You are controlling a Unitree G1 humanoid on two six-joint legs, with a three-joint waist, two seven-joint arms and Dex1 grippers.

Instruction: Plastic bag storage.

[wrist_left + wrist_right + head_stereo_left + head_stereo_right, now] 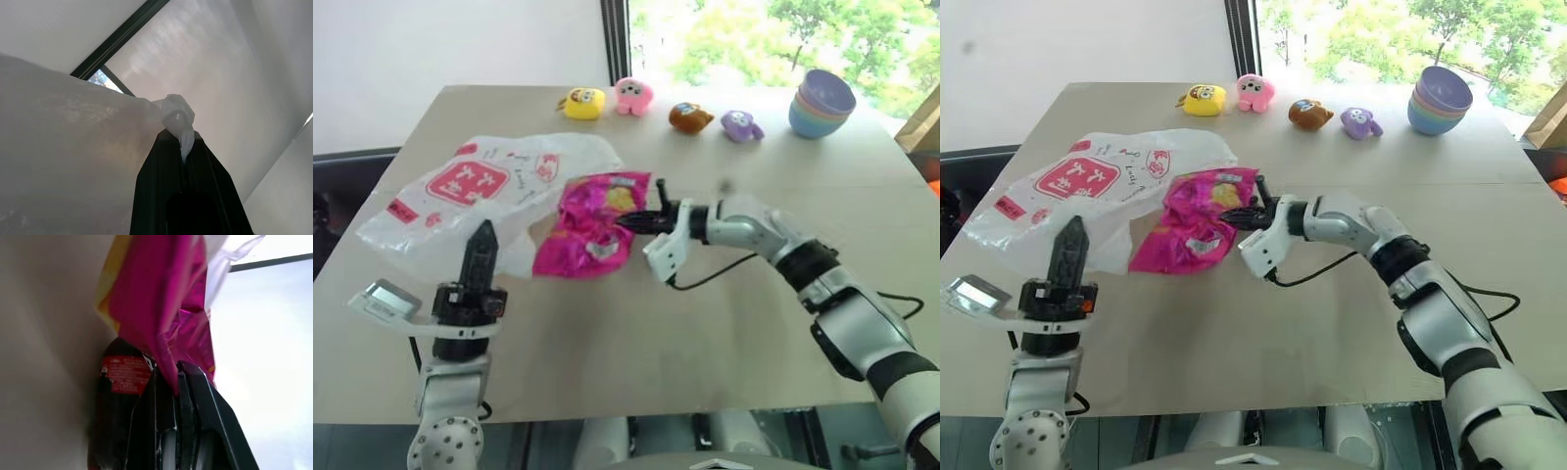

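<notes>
Indoor test room, plain tan table, bare white wall, large window onto trees

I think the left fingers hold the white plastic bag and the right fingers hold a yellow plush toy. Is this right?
Not quite. The right gripper is shut on the magenta snack packet, as the right wrist view shows. The yellow plush toy lies untouched at the table's far edge. The left gripper does hold the plastic bag.

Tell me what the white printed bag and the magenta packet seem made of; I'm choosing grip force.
White translucent plastic bag: looks like thin plastic film, crinkled, table showing faintly through. Shiny magenta snack packet: likely foil-lined plastic, glossy, creased with bright highlights.
</notes>
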